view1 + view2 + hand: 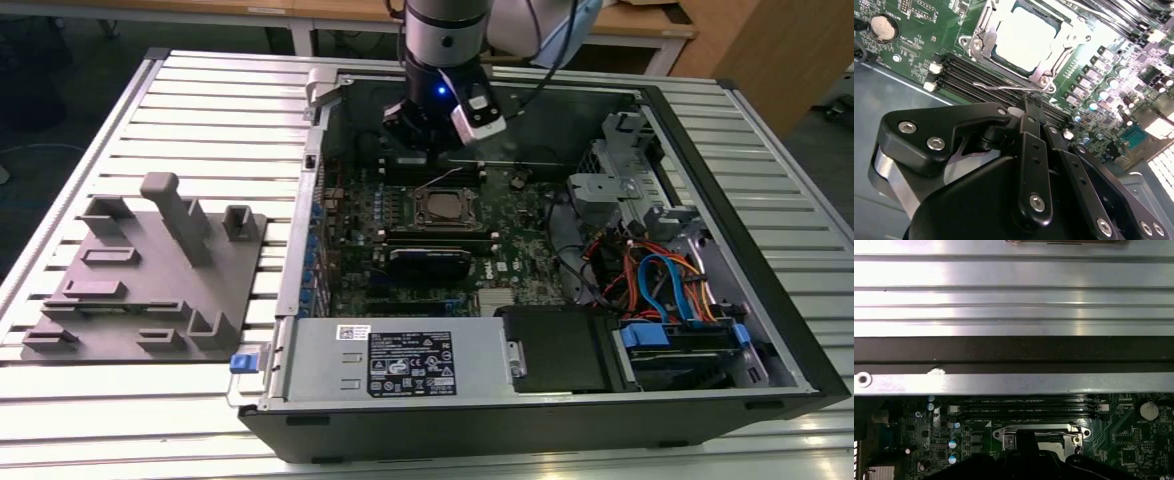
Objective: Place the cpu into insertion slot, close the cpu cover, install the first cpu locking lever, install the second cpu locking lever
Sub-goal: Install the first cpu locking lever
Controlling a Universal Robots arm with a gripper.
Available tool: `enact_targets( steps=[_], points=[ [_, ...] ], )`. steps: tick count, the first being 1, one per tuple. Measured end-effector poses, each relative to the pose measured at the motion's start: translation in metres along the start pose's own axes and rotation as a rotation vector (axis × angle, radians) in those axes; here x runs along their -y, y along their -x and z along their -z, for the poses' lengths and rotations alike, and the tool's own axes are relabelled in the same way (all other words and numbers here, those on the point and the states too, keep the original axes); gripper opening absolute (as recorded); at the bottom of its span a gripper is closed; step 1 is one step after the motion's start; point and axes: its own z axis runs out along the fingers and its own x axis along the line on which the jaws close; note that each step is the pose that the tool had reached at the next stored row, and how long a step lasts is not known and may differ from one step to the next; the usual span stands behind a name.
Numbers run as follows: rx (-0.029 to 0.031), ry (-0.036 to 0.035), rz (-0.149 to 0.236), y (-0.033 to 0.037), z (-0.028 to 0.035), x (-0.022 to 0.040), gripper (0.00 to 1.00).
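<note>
Inside the open computer case [747, 240] lying on the slatted worktop [200, 110], seen from the exterior view, the arm stands over the far edge of the green motherboard [350, 235], its claw [424, 150] lowered just behind the insertion slot [447, 208]. The cpu cover [447, 195] lies flat over the slot with a pale square showing in its window, so the chip seems already seated and framed. A grey fixture tray [147, 275] sits on the worktop at the exterior view's left, well apart from the case.

From the second wrist view, the claw [1030, 102] has its black fingers [1033, 150] pressed together, the tips just beside a thin wire locking lever [1004, 88] that runs along the socket's edge above the memory slots [969, 75]. Whether they touch the lever I cannot tell. The cpu [1026, 35] shows its dull silver top through the cover [979, 42], which is down; this placement suits pushing a lever rather than carrying anything.

From the first wrist view, the cover [1004, 432] and its screws [1009, 441] sit below the memory slots, with the case wall [1014, 345] beyond.
</note>
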Motion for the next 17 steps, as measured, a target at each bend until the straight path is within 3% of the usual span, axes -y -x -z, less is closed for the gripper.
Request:
enact_targets(
  steps=[7,17],
  points=[
    [-0.0005,0.0019,0.0,0.007,-0.0048,0.0002,0.1],
    [-0.0005,0.0019,0.0,0.011,-0.0121,-0.0019,0.1]
  ],
)
